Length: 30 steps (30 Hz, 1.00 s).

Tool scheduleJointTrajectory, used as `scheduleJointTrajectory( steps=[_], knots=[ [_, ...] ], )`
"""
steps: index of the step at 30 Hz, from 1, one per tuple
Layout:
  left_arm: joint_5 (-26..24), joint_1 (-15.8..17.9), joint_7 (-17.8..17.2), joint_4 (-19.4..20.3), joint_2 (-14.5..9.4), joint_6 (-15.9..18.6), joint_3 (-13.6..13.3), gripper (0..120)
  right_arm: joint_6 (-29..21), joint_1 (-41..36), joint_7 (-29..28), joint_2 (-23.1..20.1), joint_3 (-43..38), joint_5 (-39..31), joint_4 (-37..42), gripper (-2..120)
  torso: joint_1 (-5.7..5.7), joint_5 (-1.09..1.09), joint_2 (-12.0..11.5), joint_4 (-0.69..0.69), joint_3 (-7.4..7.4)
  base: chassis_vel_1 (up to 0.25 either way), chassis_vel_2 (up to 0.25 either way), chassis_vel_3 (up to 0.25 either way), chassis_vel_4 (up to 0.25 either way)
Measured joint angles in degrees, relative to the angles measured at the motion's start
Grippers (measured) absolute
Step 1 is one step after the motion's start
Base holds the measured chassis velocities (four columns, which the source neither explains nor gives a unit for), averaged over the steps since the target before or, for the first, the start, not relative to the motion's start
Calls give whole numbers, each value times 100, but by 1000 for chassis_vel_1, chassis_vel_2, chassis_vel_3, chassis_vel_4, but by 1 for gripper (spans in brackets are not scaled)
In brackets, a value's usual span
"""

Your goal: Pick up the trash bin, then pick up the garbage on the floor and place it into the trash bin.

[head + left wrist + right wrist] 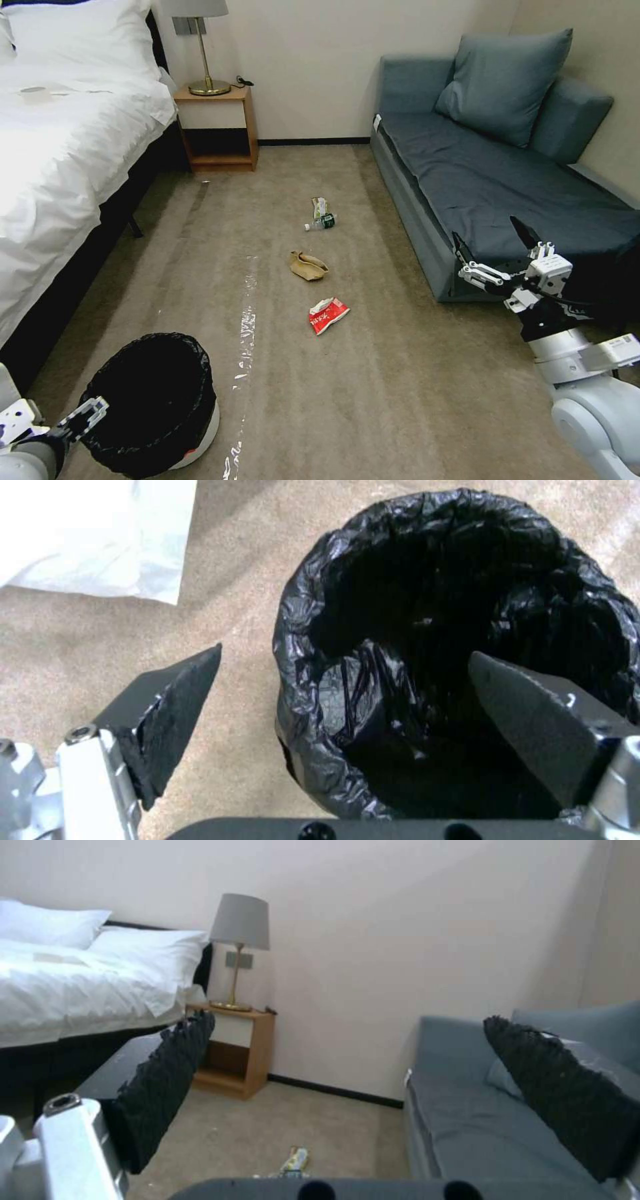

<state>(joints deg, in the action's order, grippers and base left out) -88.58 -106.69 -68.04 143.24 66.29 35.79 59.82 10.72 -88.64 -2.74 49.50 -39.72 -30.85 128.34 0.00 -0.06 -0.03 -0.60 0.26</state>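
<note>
Your left gripper (343, 680) is spread wide astride the bin (460, 645) rim, not gripping; right gripper (497, 243) gapes empty.

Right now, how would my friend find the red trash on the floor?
Look at the carpet between the white bed and the grey sofa. Litter lies there in a line; the red-and-white snack packet is the piece closest to the robot, just in front of the tan paper bag. It's the only red one.
</note>
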Motion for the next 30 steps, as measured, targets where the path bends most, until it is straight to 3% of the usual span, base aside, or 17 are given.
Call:
scheduleJointTrajectory(
  steps=[10,16,30],
  knots=[
    [45,-37,97,-23,7,-12,97,99,-3,26,-5,21,64,38,-30,100,0,1,0,0,0,0,0,0,0],
    [239,59,277,-474,19,-43,130,99,-10,27,-13,14,73,39,-59,100,0,0,0,0,0,0,0,0,0],
    [273,296,702,-984,-2,-43,-2,99,44,5,3,30,37,38,-123,100,0,0,0,1,0,0,0,0,0]
  ],
)
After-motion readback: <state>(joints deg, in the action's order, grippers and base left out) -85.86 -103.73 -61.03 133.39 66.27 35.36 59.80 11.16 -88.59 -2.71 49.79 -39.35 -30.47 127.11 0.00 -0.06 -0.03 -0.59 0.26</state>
